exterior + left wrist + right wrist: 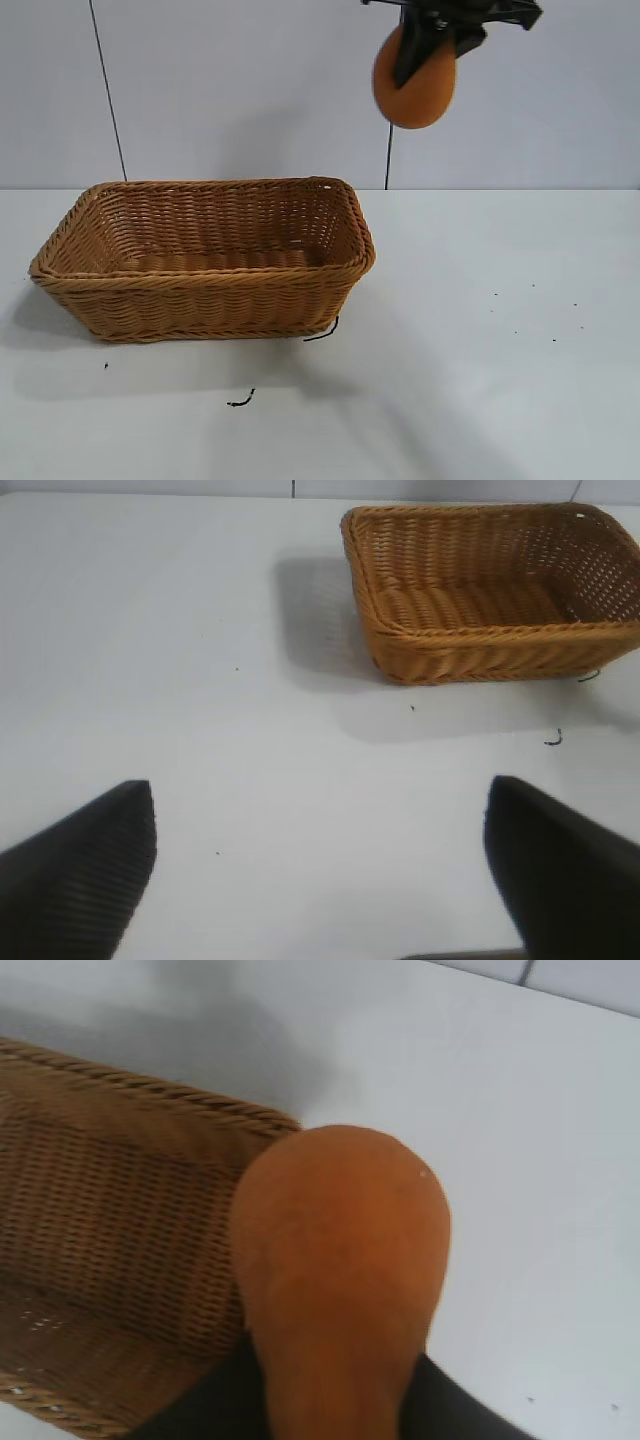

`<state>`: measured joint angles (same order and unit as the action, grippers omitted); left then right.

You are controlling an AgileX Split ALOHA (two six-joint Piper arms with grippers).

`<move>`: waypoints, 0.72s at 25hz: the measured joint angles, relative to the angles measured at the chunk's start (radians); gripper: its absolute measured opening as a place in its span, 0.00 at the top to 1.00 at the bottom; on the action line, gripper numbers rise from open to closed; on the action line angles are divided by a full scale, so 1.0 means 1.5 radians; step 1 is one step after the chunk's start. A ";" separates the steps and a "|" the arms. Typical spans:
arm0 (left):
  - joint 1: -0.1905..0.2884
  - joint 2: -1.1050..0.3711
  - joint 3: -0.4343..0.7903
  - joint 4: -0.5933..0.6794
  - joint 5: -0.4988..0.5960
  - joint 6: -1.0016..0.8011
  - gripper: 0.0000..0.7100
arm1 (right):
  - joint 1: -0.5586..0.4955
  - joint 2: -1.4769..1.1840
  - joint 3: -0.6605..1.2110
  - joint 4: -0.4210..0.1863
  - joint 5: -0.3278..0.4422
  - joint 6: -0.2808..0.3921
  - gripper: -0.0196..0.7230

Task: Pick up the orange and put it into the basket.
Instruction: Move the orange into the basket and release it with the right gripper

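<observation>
One step of two looks done: the right claw, high in the air, is clamped narrowly around the orange, lifted clear of the white surface beside the wicker basket's right end. The basket holds nothing. Carrying over and releasing remain. The left claw hangs parked, fingers spread wide, holding nothing.

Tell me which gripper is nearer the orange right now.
Right. The right gripper is shut on the orange, holding it high above the table, just right of the basket. The left gripper sits open, well away, holding nothing.
</observation>
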<state>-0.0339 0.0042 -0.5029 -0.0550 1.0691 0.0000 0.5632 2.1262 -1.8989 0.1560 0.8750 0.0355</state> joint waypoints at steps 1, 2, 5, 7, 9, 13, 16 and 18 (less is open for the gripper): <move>0.000 0.000 0.000 0.000 0.000 0.000 0.10 | 0.014 0.016 -0.001 0.001 -0.020 0.003 0.81; 0.000 0.000 0.000 0.000 0.000 0.000 0.10 | 0.025 0.033 -0.001 0.001 -0.038 0.004 0.81; 0.000 0.000 0.000 0.000 0.000 0.000 0.10 | 0.043 0.081 -0.002 0.003 -0.081 0.005 0.81; 0.000 0.000 0.000 0.000 0.000 0.000 0.10 | 0.044 0.112 -0.002 0.005 -0.095 0.006 0.81; 0.000 0.000 0.000 0.000 0.000 0.000 0.10 | 0.044 0.131 -0.002 0.005 -0.096 0.008 0.81; 0.000 0.000 0.000 0.000 0.000 0.000 0.10 | 0.044 0.140 -0.002 0.005 -0.089 0.008 0.52; 0.000 0.000 0.000 0.000 0.000 0.000 0.10 | 0.044 0.132 -0.003 0.005 -0.079 0.007 0.18; 0.000 0.000 0.000 0.000 0.000 0.000 0.10 | 0.044 0.123 -0.008 0.005 -0.062 0.007 0.10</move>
<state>-0.0339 0.0042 -0.5029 -0.0550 1.0691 0.0000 0.6286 2.3100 -1.9116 0.1640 0.7820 0.0458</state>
